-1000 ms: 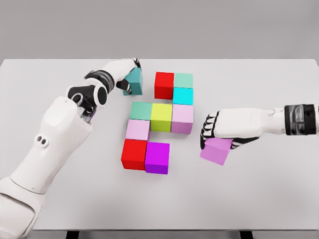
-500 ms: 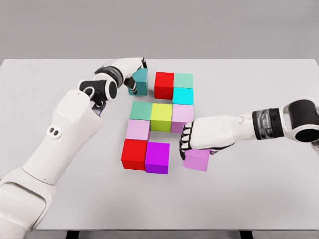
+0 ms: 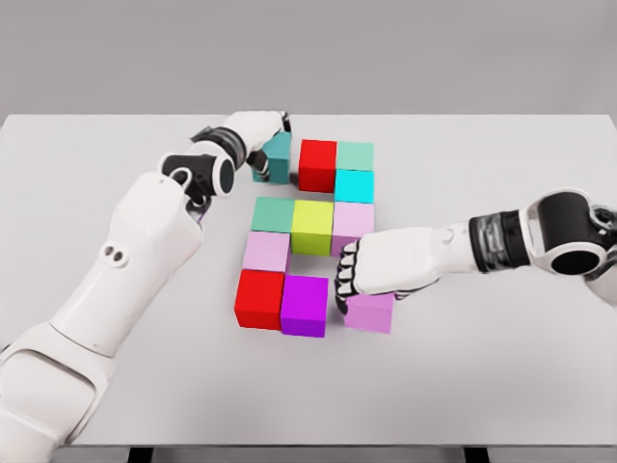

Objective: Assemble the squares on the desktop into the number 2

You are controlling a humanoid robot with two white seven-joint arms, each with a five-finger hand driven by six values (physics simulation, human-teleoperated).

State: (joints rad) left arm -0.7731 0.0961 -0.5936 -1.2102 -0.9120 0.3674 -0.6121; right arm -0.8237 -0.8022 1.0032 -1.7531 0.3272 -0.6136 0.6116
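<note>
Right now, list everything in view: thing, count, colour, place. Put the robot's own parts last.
table: 1, white, fills the view.
red cubes: 2, one in the top row, one at the bottom left of the figure.
mint green cube: 1, top row, right of the red one.
cyan cube: 1, below the mint green cube.
teal-green cube: 1, left end of the middle row.
yellow-green cube: 1, centre of the middle row.
pale pink cubes: 2, right end of the middle row, and below the teal-green cube.
magenta cube: 1, bottom row, right of red.
dark teal cube: 1, in the left hand.
violet cube: 1, under the right hand.
left hand: white, upper left of the figure.
right hand: white, at the bottom row.
</note>
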